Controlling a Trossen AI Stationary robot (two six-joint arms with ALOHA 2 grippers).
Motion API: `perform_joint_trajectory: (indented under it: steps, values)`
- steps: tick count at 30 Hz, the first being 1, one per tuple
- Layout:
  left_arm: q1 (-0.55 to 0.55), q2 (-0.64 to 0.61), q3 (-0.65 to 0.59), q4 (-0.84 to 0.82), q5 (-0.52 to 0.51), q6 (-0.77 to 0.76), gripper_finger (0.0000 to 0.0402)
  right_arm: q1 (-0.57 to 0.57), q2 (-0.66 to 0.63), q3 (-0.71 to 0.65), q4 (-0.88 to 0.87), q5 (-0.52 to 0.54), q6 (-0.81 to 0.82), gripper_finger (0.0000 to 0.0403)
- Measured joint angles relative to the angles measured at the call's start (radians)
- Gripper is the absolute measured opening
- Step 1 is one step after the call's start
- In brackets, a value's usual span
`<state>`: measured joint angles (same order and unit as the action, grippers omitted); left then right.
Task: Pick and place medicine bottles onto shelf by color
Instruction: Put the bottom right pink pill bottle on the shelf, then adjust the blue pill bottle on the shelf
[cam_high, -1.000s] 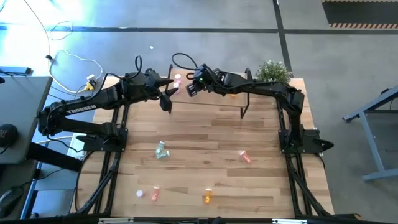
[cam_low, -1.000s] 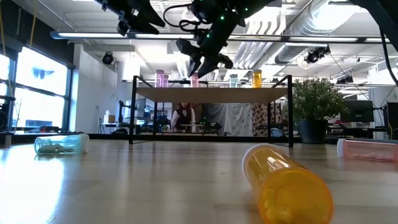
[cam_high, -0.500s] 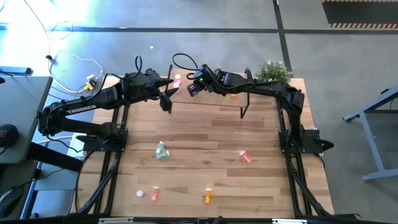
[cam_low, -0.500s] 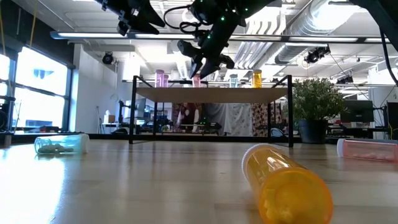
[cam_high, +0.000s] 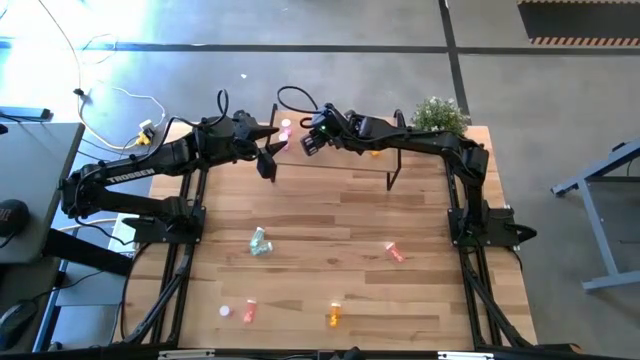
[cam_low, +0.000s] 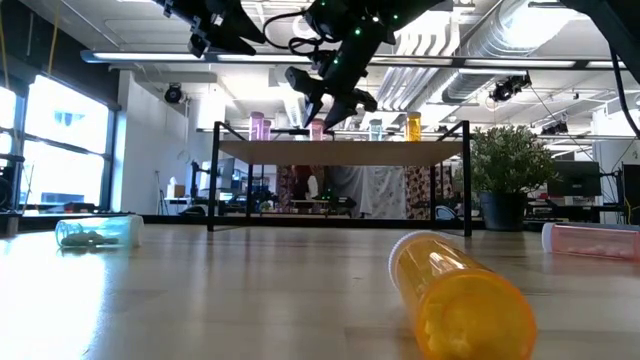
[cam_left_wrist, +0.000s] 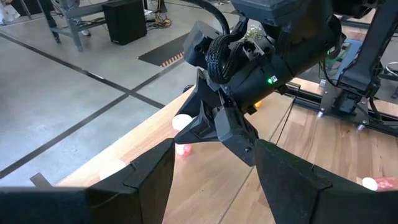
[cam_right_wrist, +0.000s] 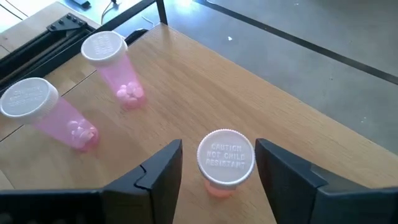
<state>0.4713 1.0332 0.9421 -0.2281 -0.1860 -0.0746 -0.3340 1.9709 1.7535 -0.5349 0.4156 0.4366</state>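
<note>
At the counter's 12 o'clock edge, high view: you have the right gripper (cam_high: 306, 143) over the shelf (cam_high: 345, 158), the left gripper (cam_high: 268, 158) beside it at 9 o'clock; fallen bottles lie on the counter (cam_high: 330, 210), a green one (cam_high: 259, 242) among them.
Low view: the right gripper (cam_low: 328, 100) hangs above a pink bottle (cam_low: 317, 129) upright on the shelf (cam_low: 340, 148); an orange bottle (cam_low: 462, 297) lies nearest you.
Left wrist view: your left fingers (cam_left_wrist: 146, 180) stand open, empty.
Right wrist view: your right fingers (cam_right_wrist: 158, 174) stand apart, flanking a white-capped bottle (cam_right_wrist: 225, 160) without touching; two pink bottles (cam_right_wrist: 115, 65) stand beyond.
</note>
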Motion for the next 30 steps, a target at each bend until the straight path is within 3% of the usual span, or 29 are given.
perform_joint_trajectory:
  steps: [17, 30]
  values:
    - [0.0, 0.0, 0.0, 0.0, 0.0, 0.0, 0.0211, -0.015, -0.009, 0.001, 0.022, -0.005, 0.0, 0.0195]
    - [0.0, 0.0, 0.0, 0.0, 0.0, 0.0, 0.0211, -0.045, -0.127, 0.001, 0.021, -0.037, -0.052, 0.0195]
